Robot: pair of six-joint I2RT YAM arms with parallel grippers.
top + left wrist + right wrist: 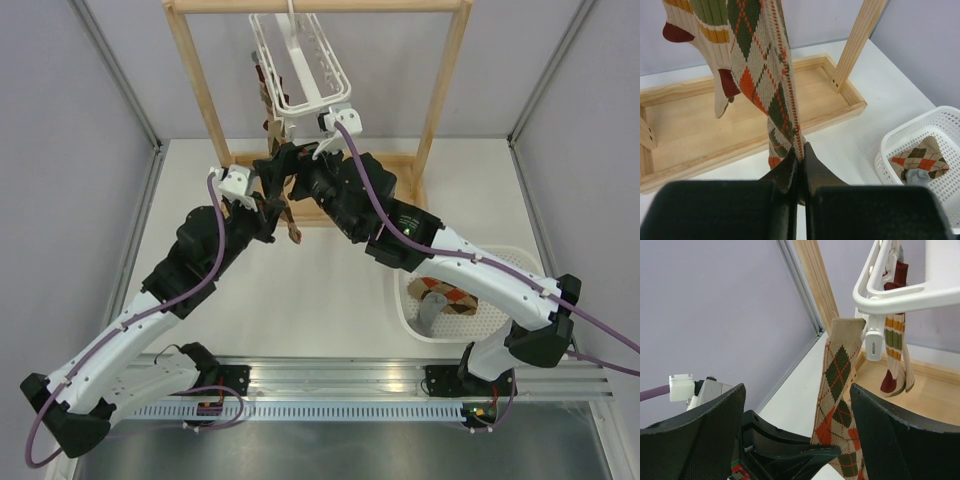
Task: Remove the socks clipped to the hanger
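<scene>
The left gripper [800, 167] pinches the knitted argyle sock [765, 65] hanging from the white plastic hanger [900, 295], and the right gripper [796, 390] stands wide open.

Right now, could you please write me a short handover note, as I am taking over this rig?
Left gripper: shut low down on the hanging argyle sock.
Right gripper: open, up near that sock's clip on the white hanger.
Done: another argyle sock and a grey sock lie in the white basket.
Left: unclip the held sock and the striped sock, then drop both in the basket.
</scene>
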